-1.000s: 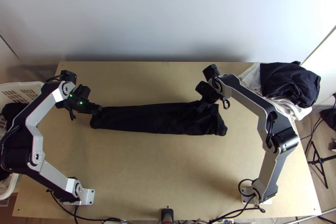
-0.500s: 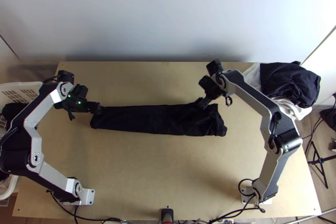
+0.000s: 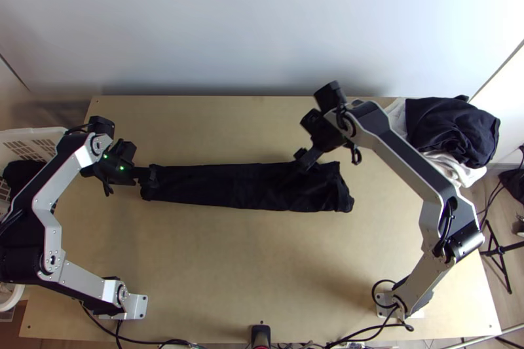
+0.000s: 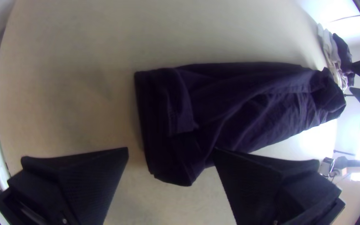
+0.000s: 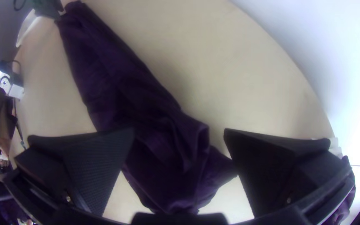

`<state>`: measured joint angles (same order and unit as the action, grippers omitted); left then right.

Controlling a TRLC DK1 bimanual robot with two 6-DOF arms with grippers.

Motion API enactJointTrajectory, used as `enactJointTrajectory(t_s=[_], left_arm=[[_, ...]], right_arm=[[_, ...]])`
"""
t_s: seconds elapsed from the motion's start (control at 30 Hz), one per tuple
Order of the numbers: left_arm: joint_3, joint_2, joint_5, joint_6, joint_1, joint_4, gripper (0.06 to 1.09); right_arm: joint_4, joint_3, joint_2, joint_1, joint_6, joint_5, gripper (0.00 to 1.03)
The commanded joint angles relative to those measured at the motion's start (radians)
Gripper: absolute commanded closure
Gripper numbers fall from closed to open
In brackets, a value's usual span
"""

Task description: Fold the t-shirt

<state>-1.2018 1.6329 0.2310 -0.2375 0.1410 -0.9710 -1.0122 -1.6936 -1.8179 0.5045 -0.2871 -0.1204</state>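
Nearest, short of the dark cloth t-shirt (image 3: 216,185), a silver metal base plate (image 3: 137,306) was fixed to the light, smooth wooden worktop (image 3: 242,264). The t-shirt lay mid-worktop as a long, narrow folded strip, its soft fabric layered and nearly square at the left end, creased and rumpled at the wider right end. At its left end, the left end effector (image 3: 154,177) stood open, its wide, flat black fingers (image 4: 92,179) ribbed and spread, gripping nothing. Over the t-shirt's far edge, towards its right end, the right end effector (image 3: 304,162) was likewise parted wide and empty; whether it touched the fabric could not be told. Left of the t-shirt stood a white plastic basket (image 3: 26,134) with latticed sides. Beyond its right end sat a loose, rounded heap of black and white cloth (image 3: 452,126); farthest behind it rose a smooth, pale wall (image 3: 262,21).
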Motion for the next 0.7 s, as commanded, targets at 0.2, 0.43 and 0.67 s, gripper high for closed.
enactJointTrajectory(t_s=[0.2,0.43,0.67], left_arm=[[0.028,0.051,0.004,-0.005,-0.021,0.057,0.21],[0.048,0.084,0.010,0.003,-0.018,0.109,0.49],[0.057,0.068,0.051,0.001,-0.009,0.130,1.05]], right_arm=[[-0.028,0.114,0.019,0.101,0.022,-0.007,0.03],[-0.005,0.149,-0.001,0.114,0.017,-0.007,0.03],[0.046,0.206,-0.026,0.140,0.025,-0.016,0.03]])
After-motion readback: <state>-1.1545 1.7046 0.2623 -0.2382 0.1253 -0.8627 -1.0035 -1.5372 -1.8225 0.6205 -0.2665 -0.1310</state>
